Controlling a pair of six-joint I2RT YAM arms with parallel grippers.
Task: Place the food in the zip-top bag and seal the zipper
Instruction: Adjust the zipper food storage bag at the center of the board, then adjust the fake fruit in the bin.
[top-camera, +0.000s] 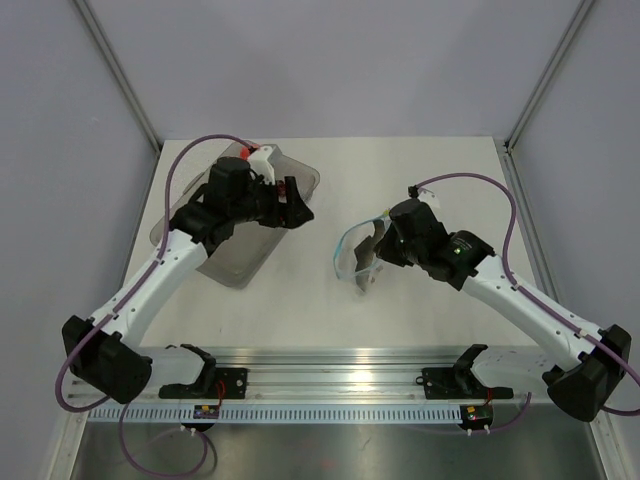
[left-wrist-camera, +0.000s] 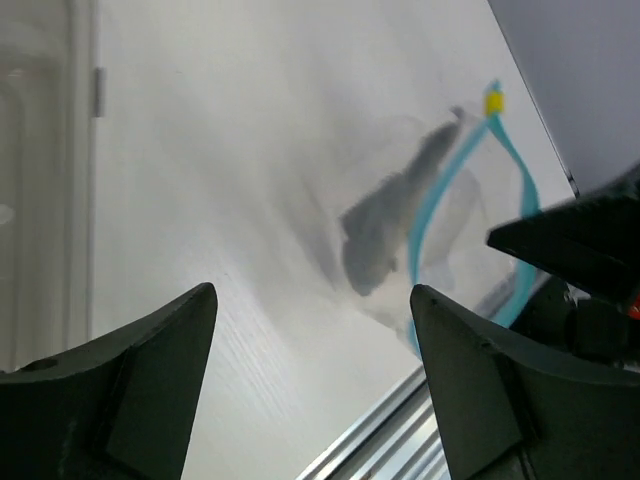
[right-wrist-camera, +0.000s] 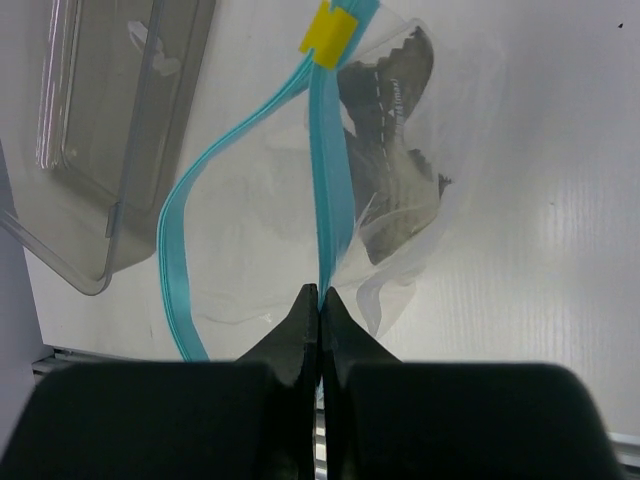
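We see the right hand (right-wrist-camera: 320, 300) clenched on the zipper (right-wrist-camera: 328, 180) of the zip-top bag (right-wrist-camera: 250, 270), which hangs from that hand near the tray (top-camera: 235, 260) (mouth gaping). The left hand (left-wrist-camera: 312, 300) hangs released, grasping nothing.

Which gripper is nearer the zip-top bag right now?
Right. The right gripper is pinched shut on the zipper of the zip-top bag; the left gripper hangs open, apart from it, near the tray.
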